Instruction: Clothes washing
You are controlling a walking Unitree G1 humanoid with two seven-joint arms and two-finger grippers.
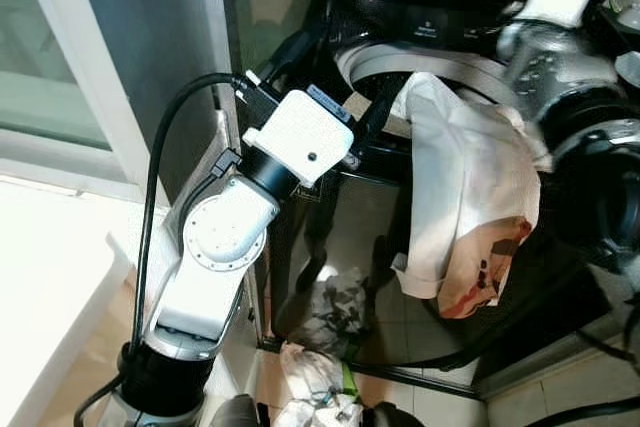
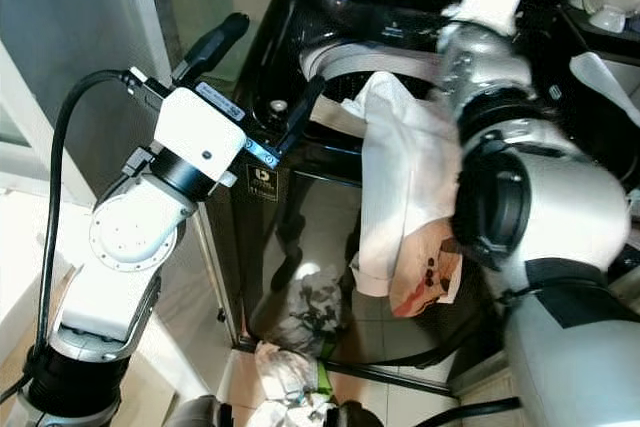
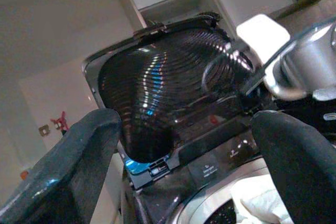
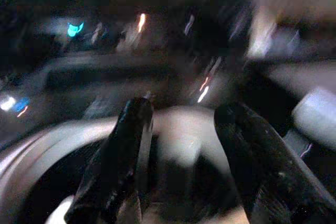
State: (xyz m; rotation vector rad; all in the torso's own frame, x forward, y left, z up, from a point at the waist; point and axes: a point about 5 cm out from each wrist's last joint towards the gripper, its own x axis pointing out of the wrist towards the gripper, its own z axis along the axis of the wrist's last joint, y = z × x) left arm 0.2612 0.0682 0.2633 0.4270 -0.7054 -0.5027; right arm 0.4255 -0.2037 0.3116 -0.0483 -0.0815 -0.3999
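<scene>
A black top-loading washing machine [image 2: 300, 197] stands with its ribbed lid [image 3: 163, 93] raised, and a white garment [image 2: 405, 187] hangs over the front rim of its drum opening [image 1: 440, 67], most of the cloth trailing down the machine's glossy front panel. The garment's lower end carries a red-and-brown print [image 2: 425, 277]. The left gripper [image 2: 262, 77] hovers at the machine's near left corner, just beside the rim, its two black fingers [image 3: 68, 166] spread wide and holding nothing; its wrist camera looks up past them at the lid's underside and, lower down, a pale bundle of cloth [image 3: 260, 203] inside the drum. The right arm [image 2: 520, 197] reaches over the machine from the right, crossing in front of the garment's upper edge. In the blurred right wrist view, the right gripper [image 4: 184, 145] points at the drum's light rim with its fingers set apart, and whether anything lies between them cannot be made out. On the floor at the foot of the machine lies a small heap of crumpled clothes [image 1: 320, 367], partly mirrored in the front panel.
</scene>
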